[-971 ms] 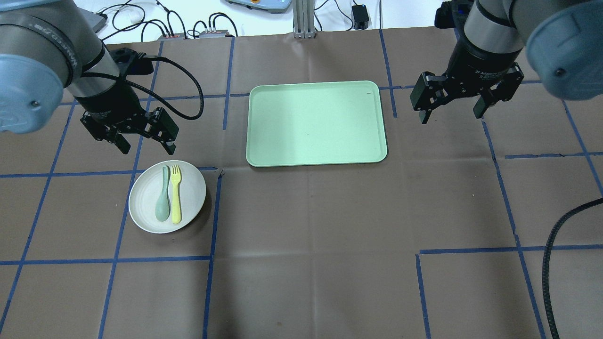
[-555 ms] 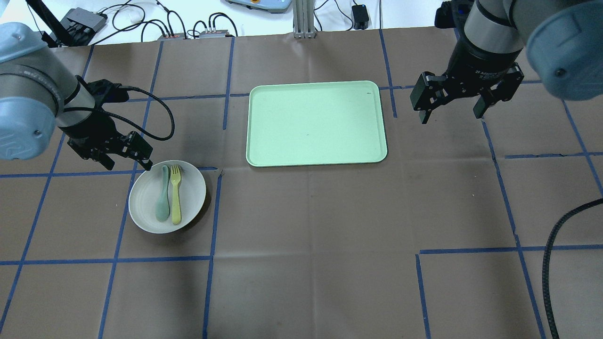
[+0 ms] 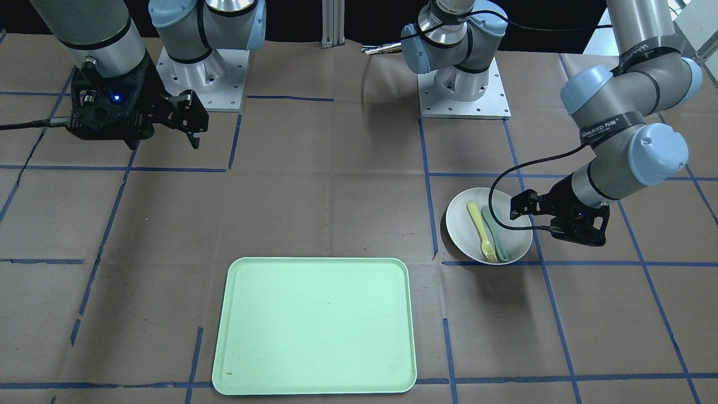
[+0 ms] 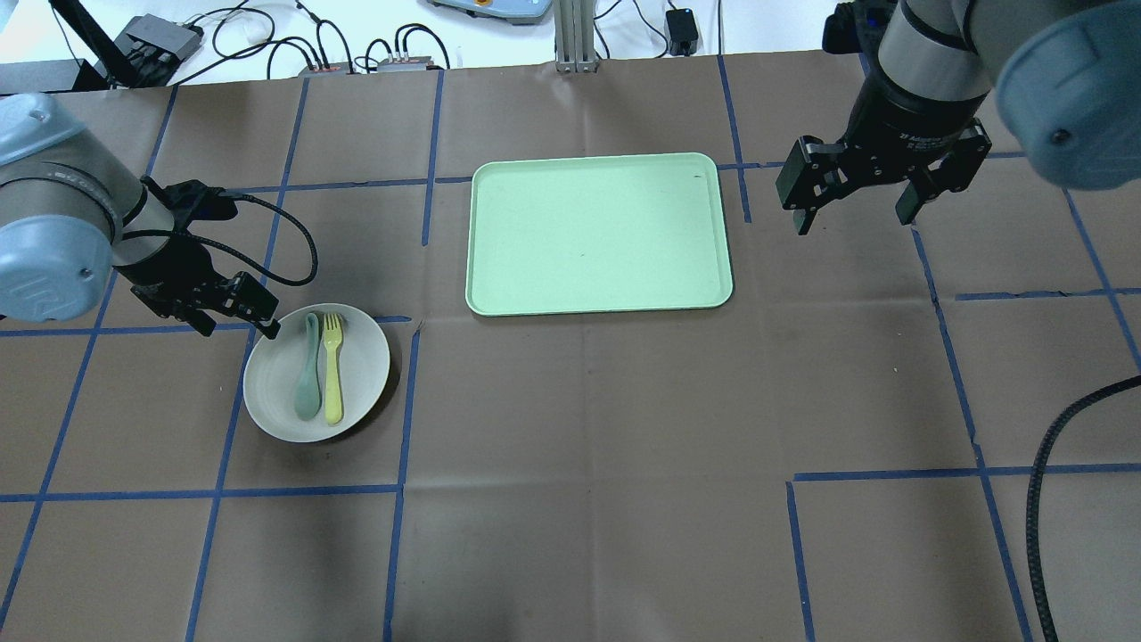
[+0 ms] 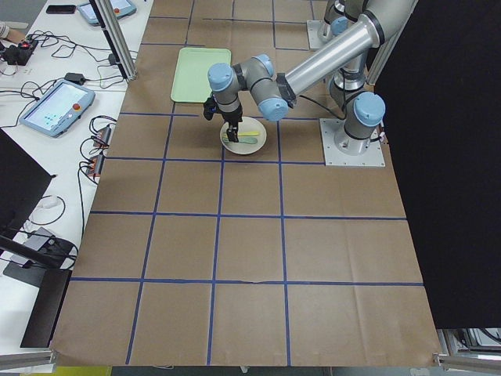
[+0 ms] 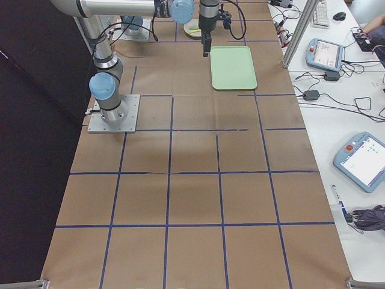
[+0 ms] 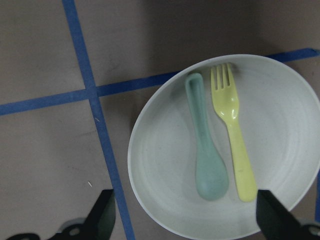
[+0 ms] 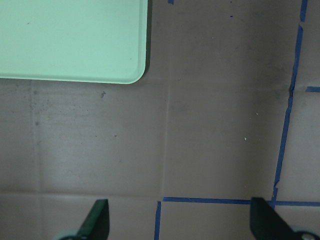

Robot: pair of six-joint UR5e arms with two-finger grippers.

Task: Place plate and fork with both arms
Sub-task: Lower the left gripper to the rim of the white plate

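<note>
The off-white plate (image 4: 361, 397) lies on the table's left half, also in the front view (image 3: 461, 224) and the left wrist view (image 7: 160, 150). The pale-yellow fork (image 4: 332, 370) lies in it, tines toward the far side, beside a grey-green spoon (image 4: 307, 379); the fork also shows in the front view (image 3: 481, 227) and the left wrist view (image 7: 235, 140). My left gripper (image 4: 239, 330) is open and empty, low at the plate's far-left rim, one finger over the rim. My right gripper (image 4: 854, 218) is open and empty, raised to the right of the tray.
A rectangular mint-green tray (image 4: 597, 234) lies at the table's middle far side; its corner shows in the right wrist view (image 8: 70, 40). Blue tape lines cross the brown table cover. Cables and boxes lie beyond the far edge.
My left gripper has come down and moved left and nearer, from above the plate's far side to its far-left rim. The right arm, plate, fork and spoon have not moved.
</note>
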